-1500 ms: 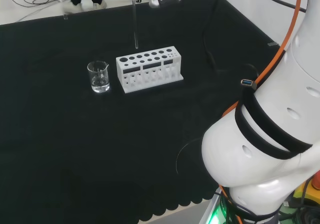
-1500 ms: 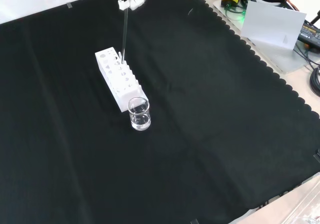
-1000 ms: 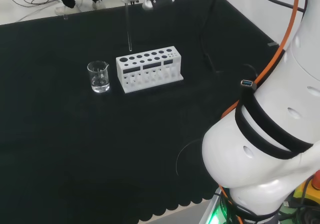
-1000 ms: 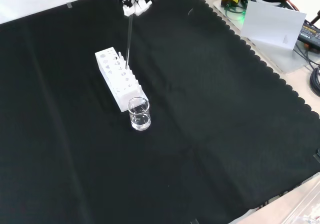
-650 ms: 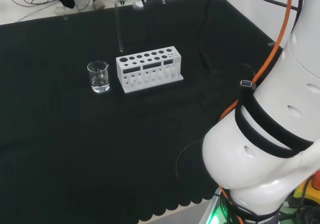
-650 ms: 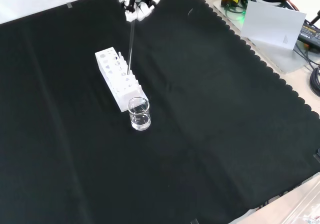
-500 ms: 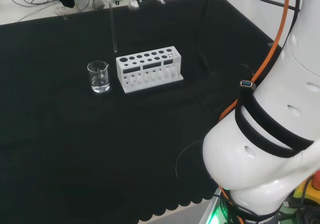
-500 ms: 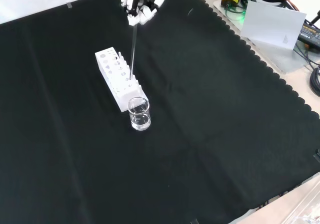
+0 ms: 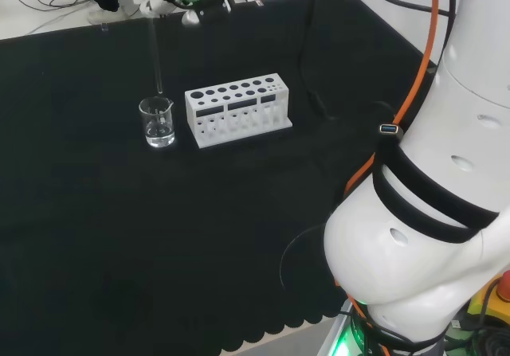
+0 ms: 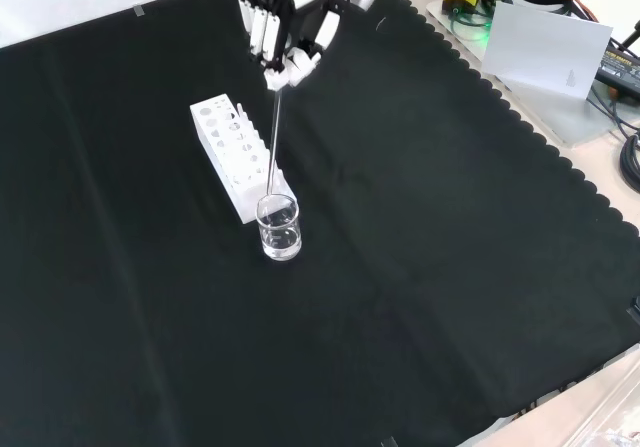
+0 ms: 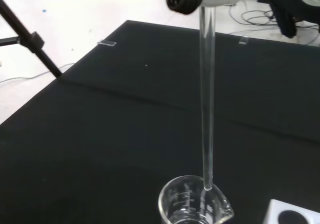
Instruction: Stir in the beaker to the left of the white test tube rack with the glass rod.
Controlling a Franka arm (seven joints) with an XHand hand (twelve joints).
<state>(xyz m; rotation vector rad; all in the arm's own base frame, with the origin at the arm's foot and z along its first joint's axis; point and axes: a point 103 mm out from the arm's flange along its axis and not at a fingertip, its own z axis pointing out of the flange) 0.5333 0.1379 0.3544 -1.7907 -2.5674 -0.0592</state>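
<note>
Hand (image 10: 285,29) pinches the glass rod (image 10: 273,137) upright, tip down at the beaker (image 10: 279,227) mouth.

black cloth (image 10: 450,267), perhaps a tripod leg (image 11: 30,38)

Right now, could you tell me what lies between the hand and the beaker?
The glass rod alone: in the front view it hangs from the hand down to the beaker, its tip at the rim. The rack stands beside it.
</note>
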